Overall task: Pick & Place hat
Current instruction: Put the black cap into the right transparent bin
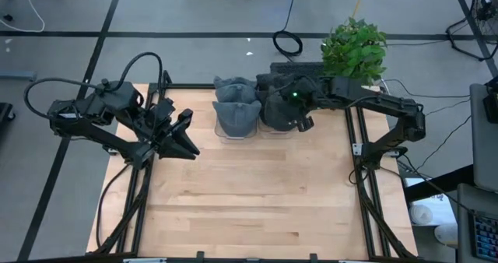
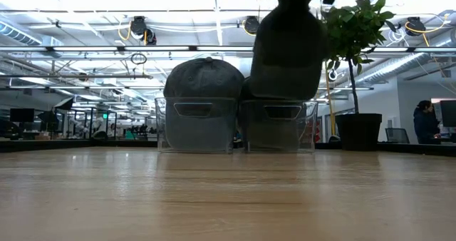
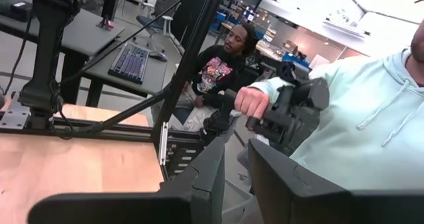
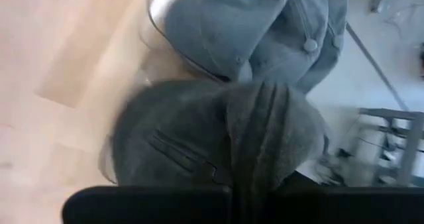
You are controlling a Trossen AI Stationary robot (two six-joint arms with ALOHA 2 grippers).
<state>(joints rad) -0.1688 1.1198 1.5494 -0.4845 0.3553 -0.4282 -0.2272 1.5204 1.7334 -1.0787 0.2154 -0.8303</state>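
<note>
We count two clear bins (image 2: 196,123); right gripper (image 1: 299,123) pinching dark hat (image 4: 218,144) above one; left gripper (image 1: 185,138) fingers slightly parted, empty.

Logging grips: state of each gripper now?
Left gripper: jaws slightly apart, holding nothing.
Right gripper: shut on dark hat above the bins.

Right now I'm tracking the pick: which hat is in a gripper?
The darker grey hat, lifted above the right-hand clear bin by the right gripper; the lighter hats lie untouched.
</note>
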